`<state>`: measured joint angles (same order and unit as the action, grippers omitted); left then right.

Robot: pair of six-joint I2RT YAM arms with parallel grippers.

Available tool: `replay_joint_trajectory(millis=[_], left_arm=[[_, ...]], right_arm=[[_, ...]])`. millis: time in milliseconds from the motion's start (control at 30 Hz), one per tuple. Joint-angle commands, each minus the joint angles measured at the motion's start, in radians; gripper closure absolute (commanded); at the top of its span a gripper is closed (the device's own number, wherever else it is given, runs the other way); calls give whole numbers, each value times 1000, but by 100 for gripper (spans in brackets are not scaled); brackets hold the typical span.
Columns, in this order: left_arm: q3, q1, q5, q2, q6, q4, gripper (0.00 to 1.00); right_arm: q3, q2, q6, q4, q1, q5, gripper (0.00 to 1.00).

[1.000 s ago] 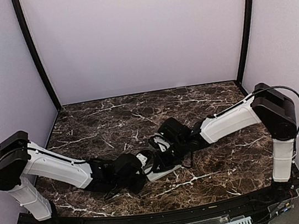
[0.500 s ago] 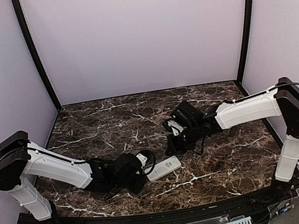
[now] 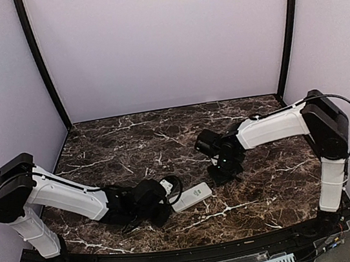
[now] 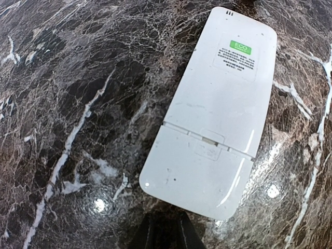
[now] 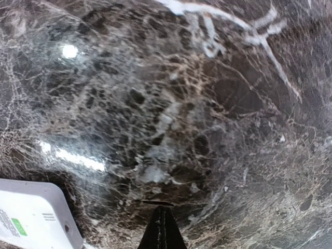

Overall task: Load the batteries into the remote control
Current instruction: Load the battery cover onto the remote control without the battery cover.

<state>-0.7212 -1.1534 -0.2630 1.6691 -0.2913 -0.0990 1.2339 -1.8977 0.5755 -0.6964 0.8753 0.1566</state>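
Note:
The remote control (image 3: 193, 196) lies back side up on the marble table, its battery cover closed and a green label (image 4: 240, 47) near its far end. My left gripper (image 3: 169, 199) sits low at the remote's near end. In the left wrist view its fingertips (image 4: 163, 218) stand a narrow gap apart, with nothing seen between them. My right gripper (image 3: 222, 175) points down at the table just right of the remote. It is shut and empty (image 5: 162, 210), with a corner of the remote (image 5: 31, 218) at its lower left. The batteries are out of view.
The dark marble table (image 3: 131, 143) is walled by plain panels at the back and sides. A black rail (image 3: 191, 249) runs along its near edge. The right arm's forearm (image 3: 269, 127) reaches across the right half.
My right gripper has left the remote, swung off to the right and come down beside it. The left arm and the remote have stayed put.

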Motion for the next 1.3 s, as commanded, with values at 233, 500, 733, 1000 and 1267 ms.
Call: replay_joint_trajectory(millis=[233,500,733,1000,1267], left_arm=[[15,12,14,25,1,80,85],[11,14,19,32,13,73,86],[-74,14,20,118,77,74,87],[-67,15,3,102,88,63,88],[-41,17,-30,-73,124,196,74]], right_arm=[[106,-152,-48,-86,96,51,100],[105,-175,-36,-59,132,-2,100],[212,-239,-23,-41,255,-98,100],[135,-150,-17,-5,209,-108,100],[-5,67,-23,-15,74,-46,90]])
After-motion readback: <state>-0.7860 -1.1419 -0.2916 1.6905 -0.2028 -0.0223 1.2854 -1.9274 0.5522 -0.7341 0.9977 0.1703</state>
